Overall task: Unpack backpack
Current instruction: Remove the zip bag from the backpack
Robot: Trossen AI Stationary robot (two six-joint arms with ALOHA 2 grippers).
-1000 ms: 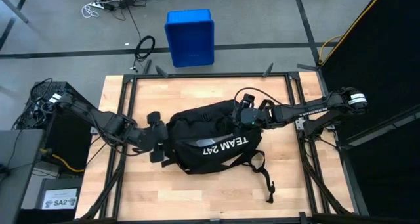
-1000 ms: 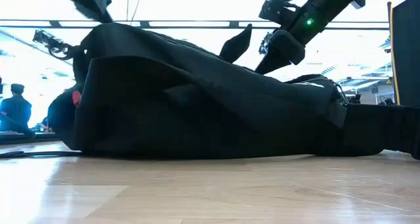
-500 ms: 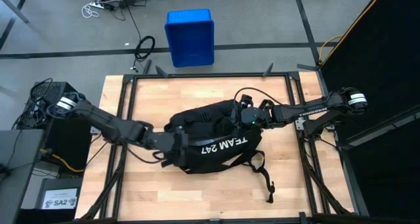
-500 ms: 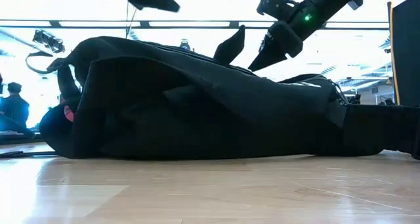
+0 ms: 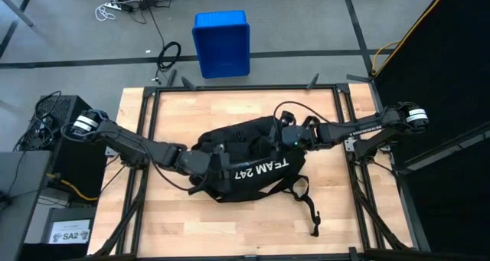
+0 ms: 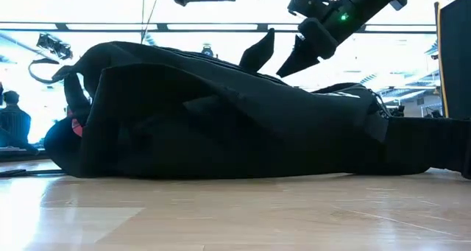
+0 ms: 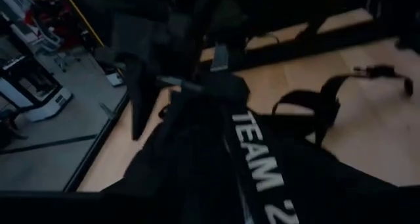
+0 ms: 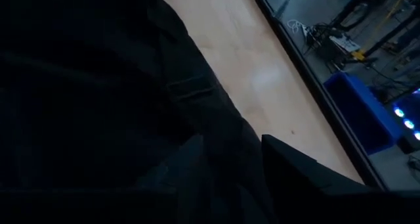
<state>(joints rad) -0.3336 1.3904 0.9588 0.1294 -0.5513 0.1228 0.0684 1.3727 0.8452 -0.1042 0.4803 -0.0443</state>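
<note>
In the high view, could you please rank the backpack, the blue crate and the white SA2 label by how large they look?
1. backpack, lying on the table, plainly the largest.
2. blue crate, on the floor beyond the table; being lower and farther from the camera, it may look somewhat smaller than it is.
3. SA2 label, smallest.

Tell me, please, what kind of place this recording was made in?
Most likely a robotics lab or workshop. The backpack lies on a wooden table with a black metal frame, on a grey concrete floor. Loose cables lie on that floor, near a blue plastic crate.
</note>
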